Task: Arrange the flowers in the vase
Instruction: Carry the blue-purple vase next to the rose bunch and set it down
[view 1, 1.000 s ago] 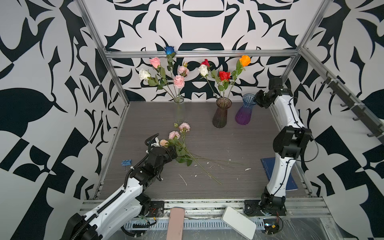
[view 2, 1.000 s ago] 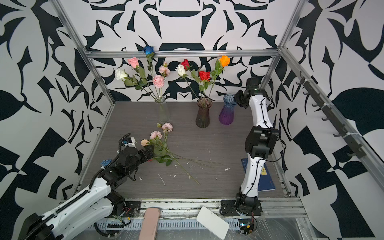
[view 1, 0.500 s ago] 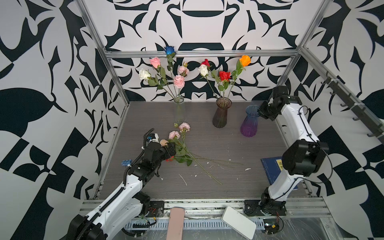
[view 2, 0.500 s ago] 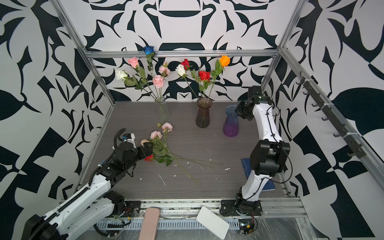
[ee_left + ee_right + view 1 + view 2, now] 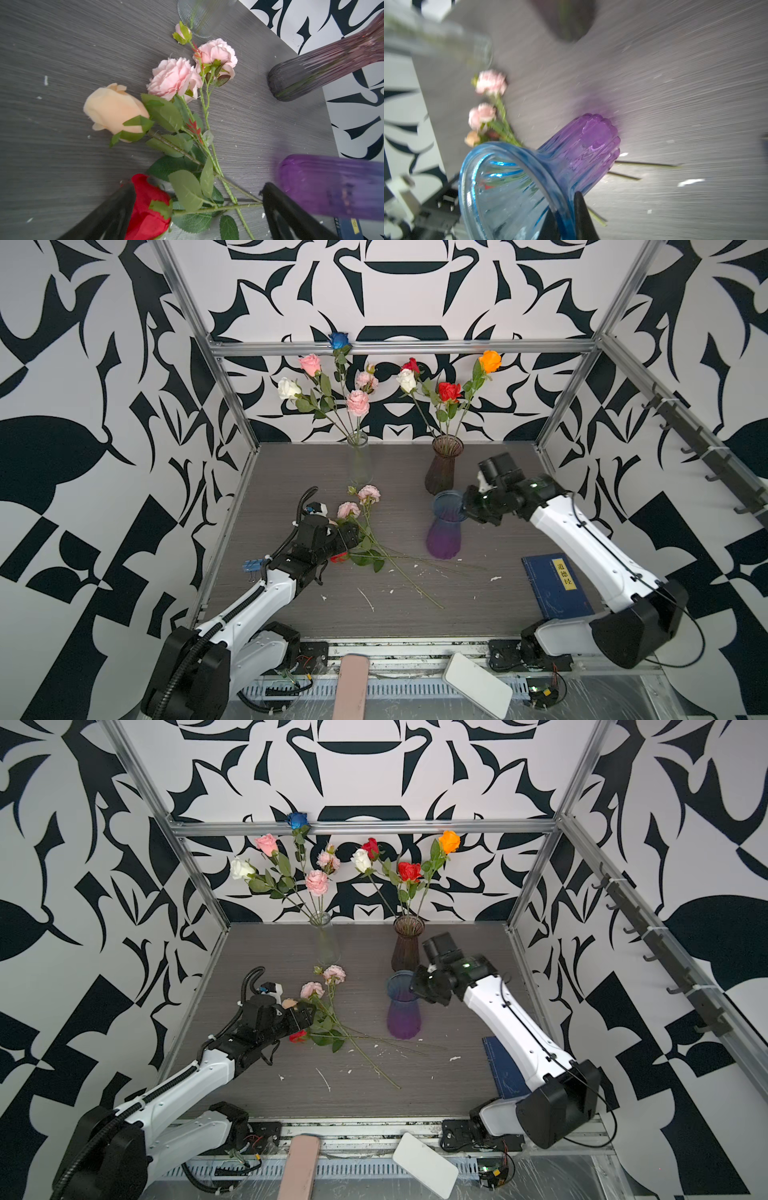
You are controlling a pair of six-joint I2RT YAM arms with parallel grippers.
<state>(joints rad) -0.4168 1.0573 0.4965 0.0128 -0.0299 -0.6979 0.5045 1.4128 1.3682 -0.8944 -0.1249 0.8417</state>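
Purple vase [image 5: 444,537] has come from the far right corner, right claw [image 5: 466,508] clamped on its rim; left claw [image 5: 347,537], apart, hovers over the last loose flowers [image 5: 348,510].

ribbed, glossy glass forms the purple-blue vase [image 5: 591,145]; the table [image 5: 52,52] shows matt grey wood grain; the flowers [image 5: 174,76] have cloth-like petals and plastic-looking leaves; the frame [image 5: 457,348] is brushed metal.

Three vases: one clear glass vase [image 5: 360,462] holding five blooms [image 5: 357,402], one brown vase [image 5: 441,475] holding four, one purple vase [image 5: 444,537]. Three loose stems on the desk [image 5: 291,472]: one pink spray [image 5: 174,76], one peach rose [image 5: 112,108], one red rose [image 5: 147,209]. One blue book [image 5: 557,587].
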